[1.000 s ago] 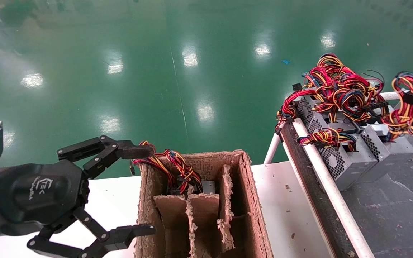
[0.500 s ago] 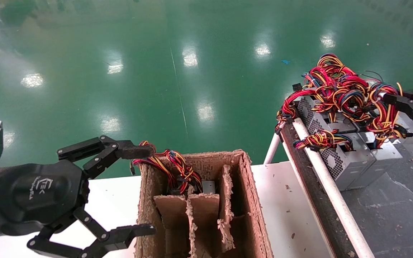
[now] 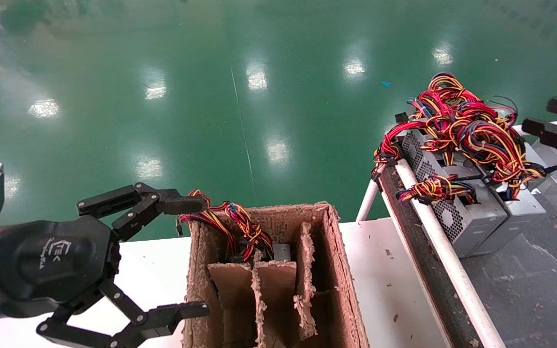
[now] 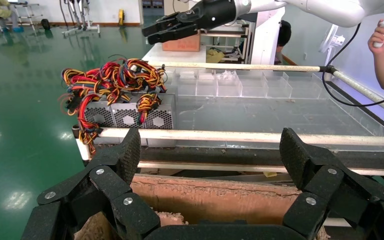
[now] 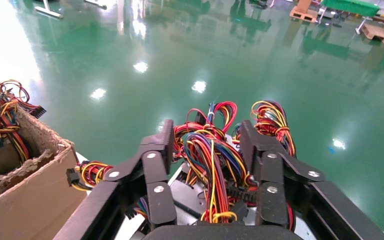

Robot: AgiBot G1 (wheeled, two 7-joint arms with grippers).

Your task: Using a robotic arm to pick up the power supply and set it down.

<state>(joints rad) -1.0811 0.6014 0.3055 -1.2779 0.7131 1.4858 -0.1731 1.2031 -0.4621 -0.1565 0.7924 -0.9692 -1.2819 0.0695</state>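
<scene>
While several silver power supplies sit packed side by side at the far end of the dark conveyor tray [image 3: 525,290], the outermost power supply [image 3: 467,220] lies flat against the white rail [image 3: 445,261], its long axis running across the tray; its perforated fan face points toward the rail and the cardboard box [image 3: 341,285], and its wire bundle [image 3: 457,123] of red, yellow, black and blue leads is heaped on top. The right gripper [image 5: 205,142] hovers above that heap with its fingers [image 5: 161,145] spread moderately apart, clear of the looped wires, and nothing is clamped. At the right edge of the head view only its black fingertips show, just beside the bundle. The left gripper [image 3: 184,256] rests over the white table [image 3: 385,270] at the box's left wall, spread wide and empty, one fingertip just beside the wires spilling from a power supply stowed in the box's divided compartments.
</scene>
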